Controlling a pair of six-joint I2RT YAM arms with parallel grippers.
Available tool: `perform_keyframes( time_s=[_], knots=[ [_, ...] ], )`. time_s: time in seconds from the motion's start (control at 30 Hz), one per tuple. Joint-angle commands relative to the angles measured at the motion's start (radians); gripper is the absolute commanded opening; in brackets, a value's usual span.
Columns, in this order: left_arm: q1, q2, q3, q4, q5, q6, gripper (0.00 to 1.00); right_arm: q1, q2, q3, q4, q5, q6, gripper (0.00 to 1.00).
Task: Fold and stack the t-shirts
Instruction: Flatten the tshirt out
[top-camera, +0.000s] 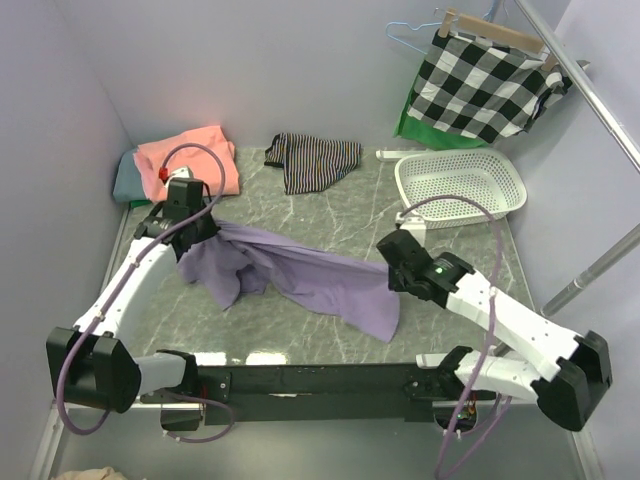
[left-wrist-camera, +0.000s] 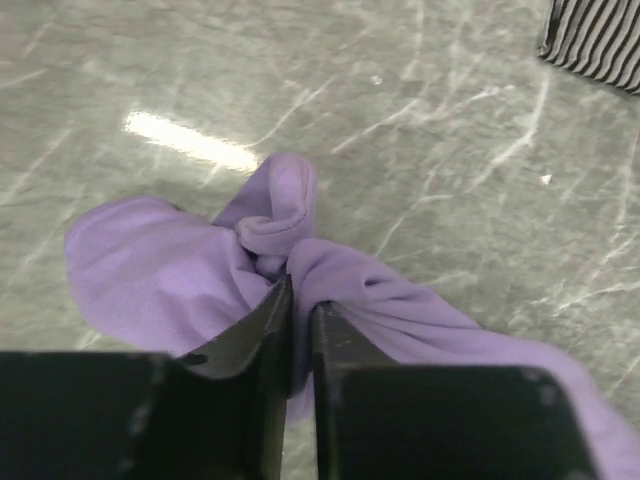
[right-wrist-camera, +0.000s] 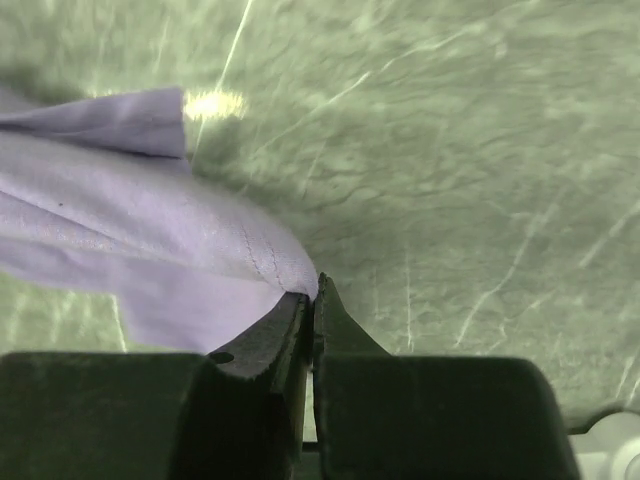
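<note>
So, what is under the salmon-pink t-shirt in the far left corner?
A grey-teal t-shirt lies under the salmon-pink t-shirt; only its left edge sticks out. How it is folded is covered, but a green edge of something else shows beneath.

No text, label, brand or number is readable anywhere here.

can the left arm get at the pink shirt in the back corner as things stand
Probably yes: the pink shirt lies just behind the left gripper, with nothing between them. But that gripper is shut on the lavender shirt, so it must let go first.
</note>
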Motion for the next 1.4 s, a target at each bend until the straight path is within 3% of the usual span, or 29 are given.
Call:
perform_keyframes(
  time_s=[0.0, 0.17, 0.33, 0.53, 0.63, 0.67, 0.73, 0.77, 0.8, 0.97, 1.1, 1.13, 1.37],
  knots=[
    [0.031, -0.025, 0.095, -0.047, -0.037, 0.048, 0.18, -0.011, -0.081, 0.053, -0.112, 0.165, 0.084, 0.00],
    [0.033, -0.093, 0.187, -0.067, 0.045, 0.080, 0.27, -0.012, -0.153, 0.109, -0.110, 0.256, 0.078, 0.00],
    [0.033, -0.154, 0.334, -0.114, 0.138, 0.118, 0.24, -0.012, -0.254, 0.184, -0.057, 0.332, -0.028, 0.00],
    [0.033, -0.237, 0.450, -0.182, 0.223, 0.132, 0.24, -0.011, -0.372, 0.247, 0.054, 0.273, -0.168, 0.00],
    [0.033, -0.288, 0.424, -0.170, 0.270, 0.117, 0.38, -0.011, -0.403, 0.248, 0.086, 0.233, -0.198, 0.00],
    [0.033, -0.295, 0.405, -0.164, 0.285, 0.115, 0.49, -0.012, -0.398, 0.244, 0.080, 0.231, -0.191, 0.03],
    [0.033, -0.303, 0.318, -0.141, 0.310, 0.115, 0.55, -0.012, -0.371, 0.228, 0.074, 0.208, -0.191, 0.22],
    [0.033, -0.306, 0.280, -0.125, 0.328, 0.108, 0.56, -0.012, -0.355, 0.213, 0.074, 0.199, -0.186, 0.53],
    [0.033, -0.309, 0.202, -0.110, 0.348, 0.097, 0.59, -0.009, -0.323, 0.207, 0.062, 0.190, -0.163, 0.60],
    [0.031, -0.341, -0.058, 0.082, 0.417, -0.042, 0.64, -0.009, -0.256, 0.163, 0.161, 0.087, -0.154, 0.69],
    [0.031, -0.368, -0.194, 0.151, 0.362, -0.115, 0.63, -0.011, -0.101, 0.168, 0.274, -0.123, -0.229, 0.71],
    [0.031, -0.369, -0.198, 0.145, 0.301, -0.122, 0.63, -0.011, -0.055, 0.200, 0.284, -0.211, -0.240, 0.71],
    [0.033, -0.332, -0.188, 0.071, 0.086, -0.181, 0.68, 0.052, 0.328, 0.365, 0.411, -0.370, -0.281, 0.68]
  ],
)
